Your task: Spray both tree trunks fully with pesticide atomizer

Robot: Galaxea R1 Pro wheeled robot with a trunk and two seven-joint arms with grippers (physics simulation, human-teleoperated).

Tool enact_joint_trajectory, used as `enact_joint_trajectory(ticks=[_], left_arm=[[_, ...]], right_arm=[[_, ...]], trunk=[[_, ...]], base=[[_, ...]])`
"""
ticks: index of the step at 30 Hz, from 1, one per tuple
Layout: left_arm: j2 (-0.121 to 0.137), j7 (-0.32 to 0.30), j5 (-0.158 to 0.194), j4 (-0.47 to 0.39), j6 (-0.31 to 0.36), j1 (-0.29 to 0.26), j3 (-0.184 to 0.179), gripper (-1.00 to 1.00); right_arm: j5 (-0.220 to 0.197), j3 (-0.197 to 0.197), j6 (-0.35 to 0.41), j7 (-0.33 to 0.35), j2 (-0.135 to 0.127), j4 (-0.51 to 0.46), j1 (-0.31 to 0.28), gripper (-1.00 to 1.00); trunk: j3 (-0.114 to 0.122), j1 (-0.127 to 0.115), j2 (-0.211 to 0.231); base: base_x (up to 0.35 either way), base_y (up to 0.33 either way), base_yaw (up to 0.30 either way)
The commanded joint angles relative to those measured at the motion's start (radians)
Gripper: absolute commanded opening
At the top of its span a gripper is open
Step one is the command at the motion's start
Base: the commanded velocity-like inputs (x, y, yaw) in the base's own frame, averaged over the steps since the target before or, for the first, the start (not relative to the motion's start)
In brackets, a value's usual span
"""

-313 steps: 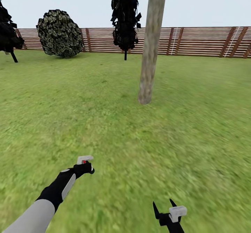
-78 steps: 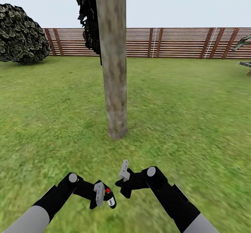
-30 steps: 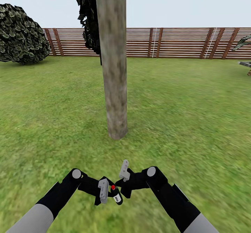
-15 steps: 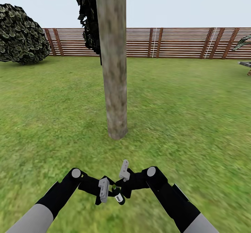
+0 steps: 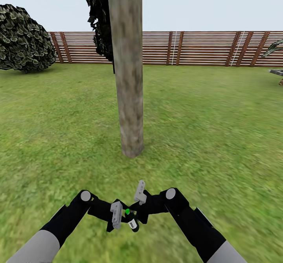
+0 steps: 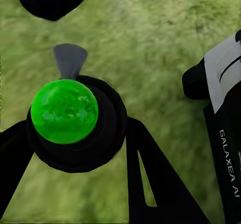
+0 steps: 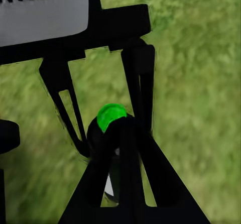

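Low centre of the head view | pesticide atomizer [image 5: 131,219] is clamped between left gripper [image 5: 125,218] fingers | right gripper [image 5: 135,215] fingers' state cannot be told | tree trunk [image 5: 127,78] is faced for spraying.

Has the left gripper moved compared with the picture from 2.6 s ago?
Yes. The left gripper, holding the pesticide atomizer, shifted right toward the right gripper; the tree trunk stayed put.

The right arm [image 6: 226,133] bears white lettering reading "GALAXEA AI".
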Motion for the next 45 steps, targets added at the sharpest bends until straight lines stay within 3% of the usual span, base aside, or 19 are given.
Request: enact_joint_trajectory(ticks=[1,7,10,14,15,16,17,23,24,25,29,32,33,36,37,39,43,44,45], left_arm=[[0.005,0.001,-0.012,0.007,-0.006,-0.003,-0.002,-1.0],[0.065,0.013,-0.146,0.097,0.04,-0.012,0.019,-1.0],[0.098,0.071,-0.17,0.11,0.099,-0.008,0.114,-1.0],[0.102,0.183,-0.174,0.119,0.123,-0.002,0.277,-1.0],[0.099,0.224,-0.171,0.132,0.135,-0.001,0.343,-1.0],[0.094,0.266,-0.166,0.157,0.165,-0.001,0.417,-1.0],[0.092,0.279,-0.163,0.166,0.177,-0.001,0.44,-1.0],[0.034,0.47,-0.115,0.209,0.347,-0.001,0.665,-1.0],[0.028,0.492,-0.113,0.209,0.359,-0.001,0.673,-1.0],[0.0,0.597,-0.107,0.21,0.407,-0.002,0.693,-1.0],[-0.044,0.824,-0.095,0.211,0.494,-0.01,0.706,-1.0],[-0.063,0.997,-0.009,0.212,0.528,-0.012,0.709,-1.0],[-0.066,1.049,0.048,0.212,0.532,-0.012,0.708,-1.0],[-0.066,1.094,0.124,0.212,0.537,-0.01,0.698,-1.0],[-0.067,1.099,0.137,0.212,0.537,-0.006,0.693,-1.0],[-0.069,1.102,0.143,0.212,0.538,-0.003,0.692,-1.0],[-0.071,1.102,0.148,0.212,0.537,0.0,0.69,-1.0],[-0.072,1.102,0.149,0.212,0.537,0.001,0.689,-1.0],[-0.072,1.102,0.149,0.212,0.537,0.001,0.688,-1.0]], right_arm=[[0.005,0.0,0.006,0.005,0.0,-0.001,-0.001,-1.0],[0.004,-0.001,0.006,0.005,0.0,-0.002,-0.001,-1.0],[0.002,-0.004,0.006,0.001,0.0,-0.003,-0.001,-1.0],[0.001,-0.055,0.009,-0.013,0.001,0.005,0.0,-1.0],[-0.001,-0.102,0.01,-0.036,0.004,0.029,0.001,-1.0],[-0.003,-0.176,0.008,-0.087,0.006,0.073,0.001,1.0],[-0.004,-0.203,0.008,-0.106,0.007,0.088,0.001,1.0],[-0.008,-0.523,-0.008,-0.281,0.019,0.2,0.002,1.0],[-0.008,-0.54,-0.014,-0.293,0.02,0.204,0.003,1.0],[-0.009,-0.596,-0.047,-0.348,0.024,0.219,0.003,1.0],[-0.018,-0.654,-0.14,-0.508,0.037,0.265,0.005,1.0],[-0.075,-0.674,-0.229,-0.687,0.044,0.327,0.005,1.0],[-0.108,-0.679,-0.278,-0.77,0.043,0.351,0.007,1.0],[-0.174,-0.729,-0.37,-0.86,0.026,0.399,0.026,1.0],[-0.197,-0.774,-0.391,-0.871,0.001,0.423,0.032,1.0],[-0.212,-0.814,-0.405,-0.827,-0.041,0.458,0.035,1.0],[-0.218,-0.843,-0.413,-0.531,-0.148,0.57,0.037,1.0],[-0.22,-0.857,-0.414,-0.442,-0.204,0.608,0.038,1.0],[-0.22,-0.863,-0.414,-0.429,-0.214,0.614,0.038,1.0]], trunk=[[-0.001,0.0,0.0],[-0.001,0.0,0.0],[-0.001,0.0,0.0],[-0.001,0.0,0.0],[-0.001,0.0,0.0],[-0.001,0.0,0.0],[-0.001,0.0,0.0],[-0.001,0.0,0.0],[-0.001,0.0,0.0],[-0.001,0.0,0.0],[-0.001,0.0,0.0],[-0.001,0.0,0.0],[-0.001,0.0,0.0],[-0.001,0.0,0.0],[-0.001,0.0,0.0],[-0.001,0.0,0.0],[-0.001,0.0,0.0],[-0.001,0.0,0.0],[-0.001,0.0,0.0]], base=[[0.0,0.0,0.0],[0.0,0.0,0.0],[0.0,0.0,0.0],[0.0,0.0,0.0],[0.0,0.0,0.0],[0.0,0.0,0.0],[0.0,0.0,0.0],[0.0,0.0,0.0],[0.0,0.0,0.0],[0.0,0.0,0.0],[0.0,0.0,0.0],[0.0,0.0,0.0],[0.0,0.0,0.0],[0.0,0.0,0.0],[0.0,0.0,0.0],[0.0,0.0,0.0],[0.0,0.0,0.0],[0.0,0.0,0.0],[0.0,0.0,0.0]])
